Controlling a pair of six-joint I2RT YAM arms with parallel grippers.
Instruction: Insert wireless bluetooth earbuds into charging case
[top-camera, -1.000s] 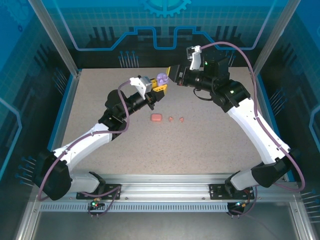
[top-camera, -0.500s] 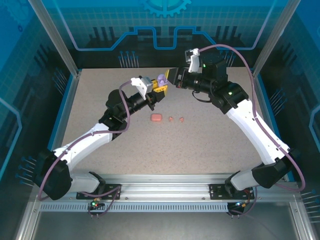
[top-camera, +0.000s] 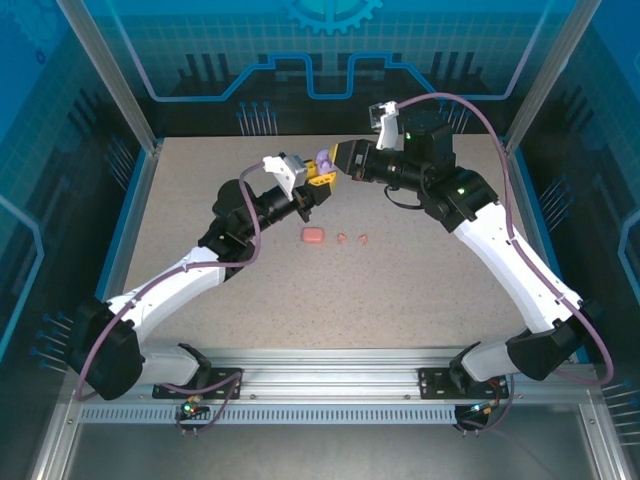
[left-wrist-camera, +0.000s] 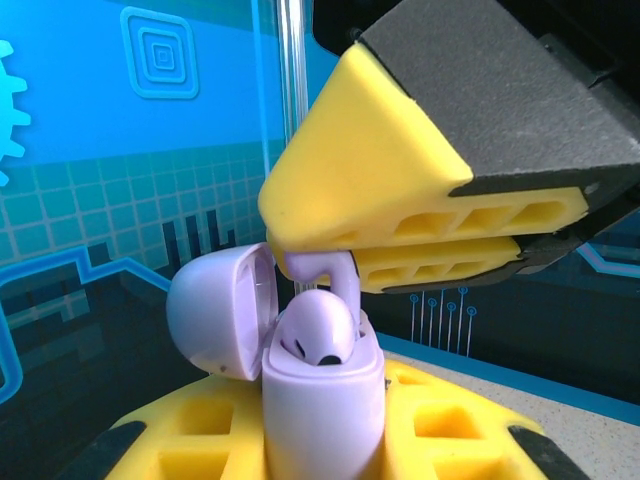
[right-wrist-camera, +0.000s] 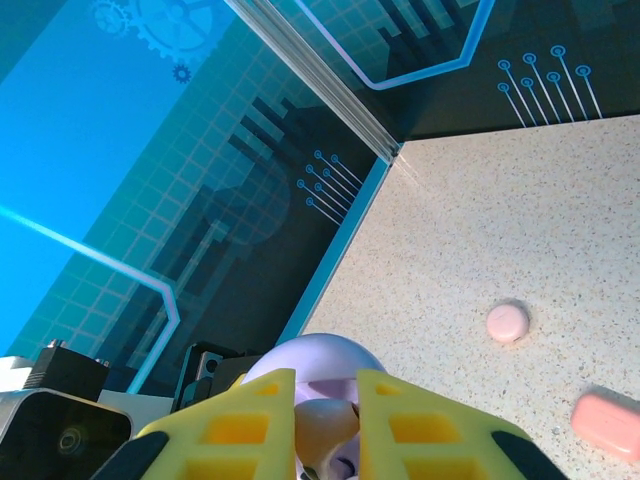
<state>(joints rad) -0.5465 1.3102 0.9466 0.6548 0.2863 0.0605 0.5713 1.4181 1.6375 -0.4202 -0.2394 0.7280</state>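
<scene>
Speckled table (top-camera: 400, 290) is lying under both arms in the top external view, with blue printed walls around it. The left gripper (top-camera: 320, 178) is clamping the purple case (top-camera: 324, 158) above the far middle, and the right gripper (top-camera: 345, 160) is hanging just to the right of the case. The coral case (top-camera: 312, 235) is lying nearer, with two coral earbuds (top-camera: 343, 238) to its right.

In the left wrist view, the left gripper (left-wrist-camera: 322, 450) is squeezing the open purple case (left-wrist-camera: 320, 395), whose lid is hanging to the left. The right gripper (left-wrist-camera: 285, 240) is pinching the purple earbud (left-wrist-camera: 318, 335) by its head, and the bud's stem is pointing down into the case's mouth.

In the right wrist view, the right gripper (right-wrist-camera: 325, 425) is holding its fingers narrowly apart over the purple case (right-wrist-camera: 310, 355). A pale pink case (right-wrist-camera: 507, 322) and the coral case (right-wrist-camera: 607, 420) are resting on the table (right-wrist-camera: 520, 220).
</scene>
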